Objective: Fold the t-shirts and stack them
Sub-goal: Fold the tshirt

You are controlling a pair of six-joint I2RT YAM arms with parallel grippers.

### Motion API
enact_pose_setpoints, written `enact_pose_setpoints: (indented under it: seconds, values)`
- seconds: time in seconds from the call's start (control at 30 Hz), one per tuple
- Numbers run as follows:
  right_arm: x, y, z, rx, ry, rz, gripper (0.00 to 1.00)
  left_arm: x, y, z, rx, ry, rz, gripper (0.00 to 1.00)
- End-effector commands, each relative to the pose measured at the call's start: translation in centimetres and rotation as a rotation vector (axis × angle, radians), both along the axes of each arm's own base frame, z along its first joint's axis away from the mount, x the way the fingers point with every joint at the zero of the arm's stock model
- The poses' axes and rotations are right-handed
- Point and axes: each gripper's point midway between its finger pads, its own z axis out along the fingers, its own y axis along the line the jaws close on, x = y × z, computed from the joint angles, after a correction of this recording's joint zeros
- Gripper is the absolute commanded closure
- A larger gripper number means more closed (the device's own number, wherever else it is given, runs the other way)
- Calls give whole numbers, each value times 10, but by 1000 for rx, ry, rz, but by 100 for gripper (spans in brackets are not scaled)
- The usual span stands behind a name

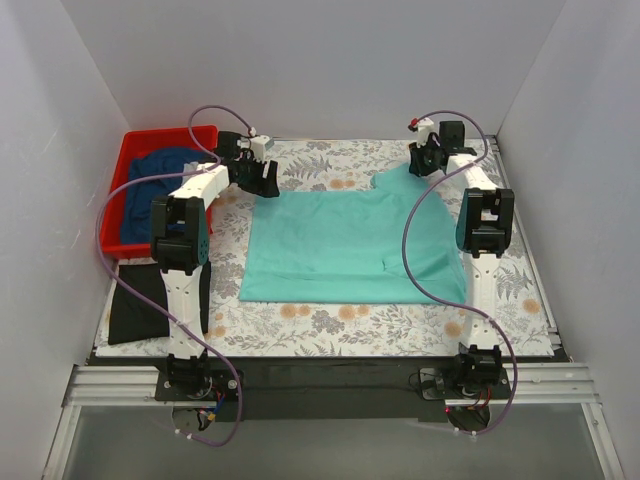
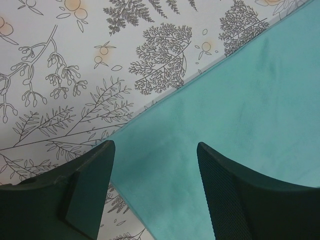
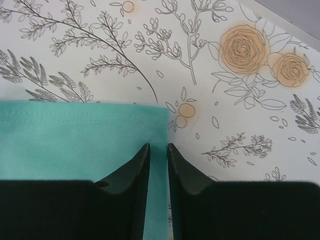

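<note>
Plain teal-turquoise cloth t-shirt (image 1: 340,250) spread flat on floral-covered desk (image 1: 330,322), left hand (image 2: 155,150) open over its far-left edge, right hand (image 3: 158,147) a slit apart at its hem corner, grip unclear, navy cloth t-shirt (image 1: 160,170) bunched in red plastic bin (image 1: 135,150), black cloth t-shirt (image 1: 135,300) partly behind left arm.

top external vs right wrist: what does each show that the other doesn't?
Only top external: red bin holding a navy shirt, black shirt, left pincer, both arms whole.
Only right wrist: hem stitching, and the jaws nearly together at the hemmed corner; whether they grip is unclear.
Both: teal shirt, floral cover, right pincer.
</note>
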Motion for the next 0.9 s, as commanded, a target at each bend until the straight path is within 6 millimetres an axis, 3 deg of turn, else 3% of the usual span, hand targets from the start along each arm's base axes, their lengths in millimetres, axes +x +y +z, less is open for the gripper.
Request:
enact_pose_setpoints:
  seconds: [0.0,0.03,0.1,0.13,0.27,0.43,0.87]
  values:
    - [5,10,-6,-21,-15,18,74,5,5,21,28,-59,-6,35]
    - [4,10,-7,-21,-11,16,86,7,6,20,25,-57,2,35]
    - [3,10,-6,-19,-12,21,99,13,8,18,3,-48,9,35]
    - [3,12,-3,-15,-19,35,99,22,8,27,-5,-70,9,35]
    - [-4,18,4,3,-20,69,99,36,12,30,10,-127,-44,36]
    - [-3,15,23,-13,-57,75,99,33,5,36,14,-197,-191,42]
    - [-1,11,46,-25,-96,68,99,21,12,-6,102,-191,-328,53]
